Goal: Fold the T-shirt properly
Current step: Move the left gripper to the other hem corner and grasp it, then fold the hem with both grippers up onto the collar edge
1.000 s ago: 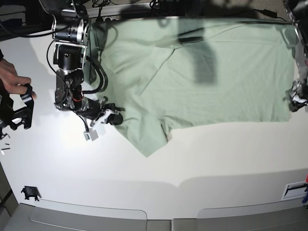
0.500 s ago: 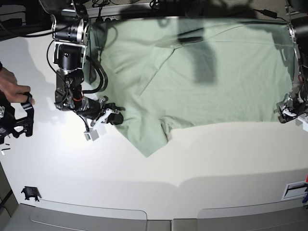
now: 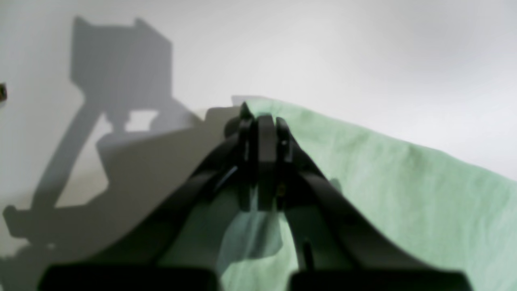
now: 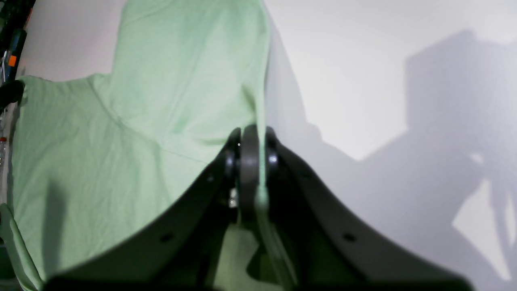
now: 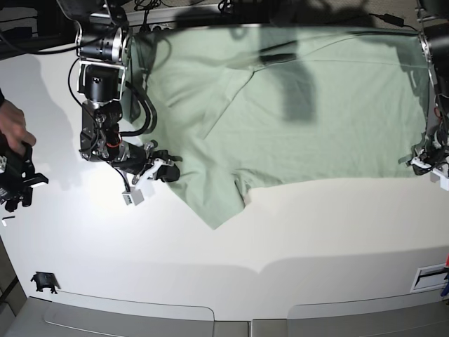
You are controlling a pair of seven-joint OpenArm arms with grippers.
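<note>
A plain white surface [image 5: 231, 239] fills the room's middle, with dark cables and gear along its far edge and grey panels at the near edge. The pale mint-green short-sleeved cotton T-shirt [image 5: 295, 119] lies spread flat across the far half of it, one sleeve pointing toward the near side.

The right pincer [image 5: 160, 170] sits at the shirt's edge on the base view's left, clenched on a fold of the T-shirt [image 4: 161, 101]; its wrist camera shows the fabric edge running between the closed dark fingers [image 4: 250, 161]. The left pincer [image 5: 425, 160] is at the opposite side, clamped on the T-shirt's corner [image 3: 363, 169], cloth draped up over the closed fingertips [image 3: 262, 133].

A person's hand [image 5: 12, 126] shows at the far left edge, cut off by the frame, beside a small black device [image 5: 17, 179] that I can't make out clearly. The shirt's collar is shadowed and hard to read.
</note>
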